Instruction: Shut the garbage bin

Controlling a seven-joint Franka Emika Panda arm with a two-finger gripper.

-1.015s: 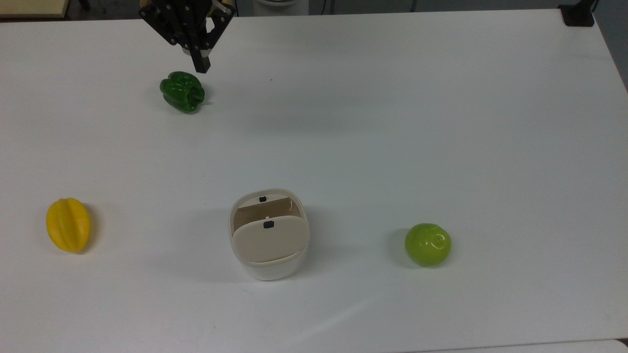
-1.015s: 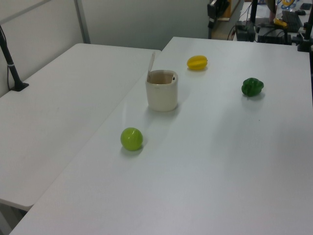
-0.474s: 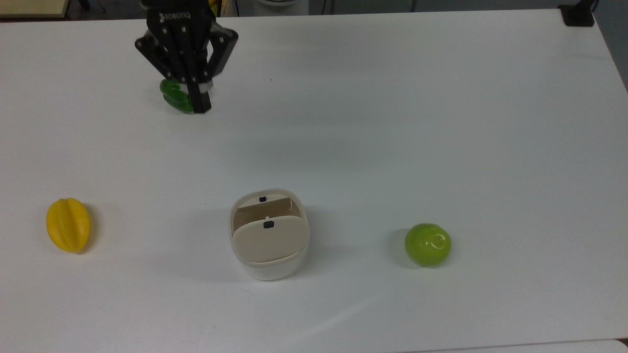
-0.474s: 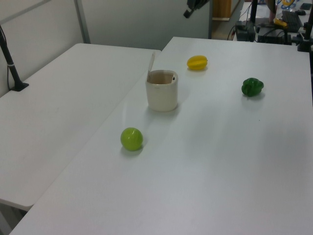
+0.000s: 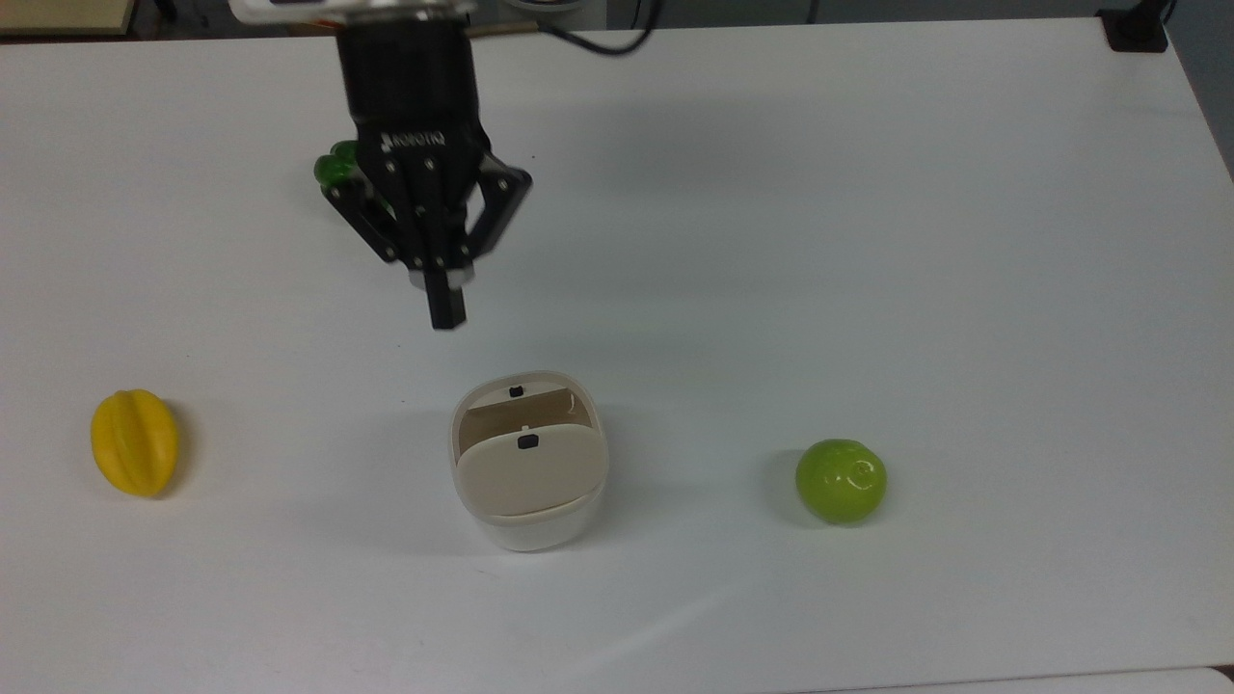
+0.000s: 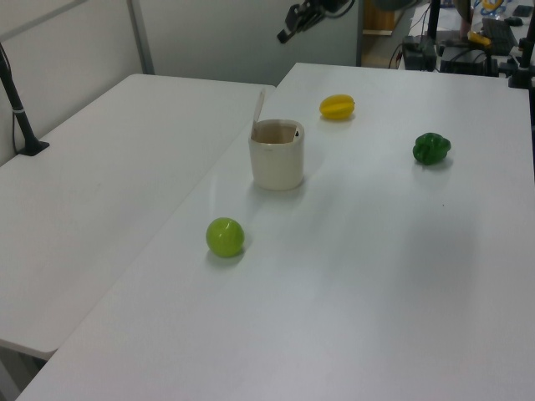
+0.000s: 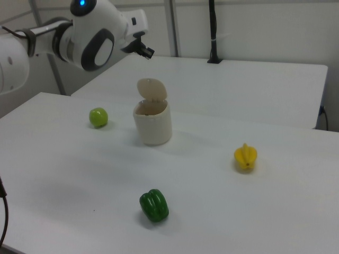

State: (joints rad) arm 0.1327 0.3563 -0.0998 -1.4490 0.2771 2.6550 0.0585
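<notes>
Table (image 5: 868, 241): garbage bin (image 5: 528, 482) below end effector (image 5: 447, 313).

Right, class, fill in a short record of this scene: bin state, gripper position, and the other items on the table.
bin: garbage bin, upright on the white table
lid: open, standing up
gripper: shut, raised above the table, not touching the bin
other items: green pepper, yellow star fruit, green apple

White table (image 5: 868, 241) w/ yellow starfruit (image 5: 134, 441), green pepper (image 7: 154, 206), lime-green apple (image 5: 841, 480) (all well apart).
</notes>
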